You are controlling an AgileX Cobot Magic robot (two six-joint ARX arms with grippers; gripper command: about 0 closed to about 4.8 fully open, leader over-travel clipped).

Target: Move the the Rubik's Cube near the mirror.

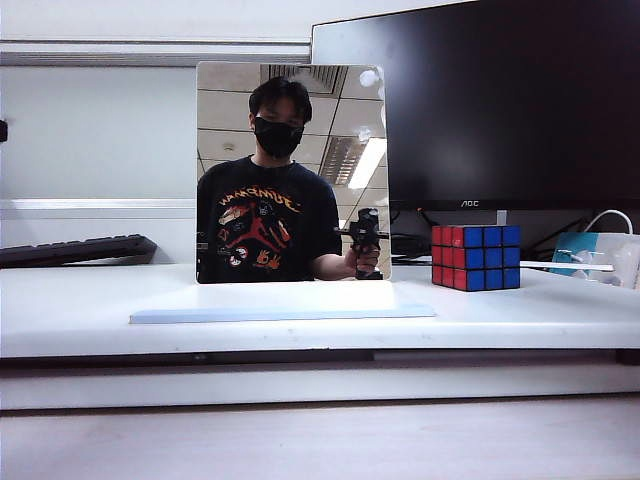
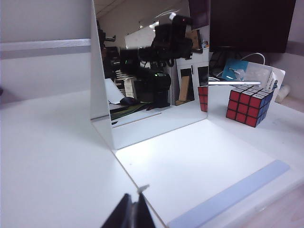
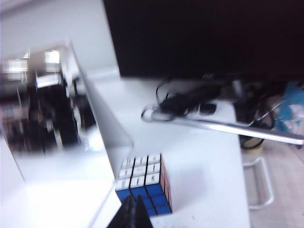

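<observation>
The Rubik's Cube [image 1: 475, 257] stands on the white table to the right of the mirror [image 1: 292, 170], a small gap apart, showing red and blue faces. The mirror stands upright on a flat pale base [image 1: 280, 305]. A dark bit of my left arm just shows at the left edge of the exterior view. In the left wrist view my left gripper [image 2: 133, 194] is shut and empty over the table before the mirror [image 2: 156, 95], far from the cube [image 2: 249, 105]. In the right wrist view my right gripper [image 3: 133, 197] is shut and empty, its tips still short of the cube and higher than it, beside the mirror [image 3: 52, 109].
A black AOC monitor [image 1: 500, 100] stands behind the cube, with cables [image 3: 185, 104] at its foot. A black keyboard [image 1: 75, 250] lies at the far left. A blue-and-white package [image 1: 590, 255] sits at the right edge. The table's front edge runs just before the mirror's base.
</observation>
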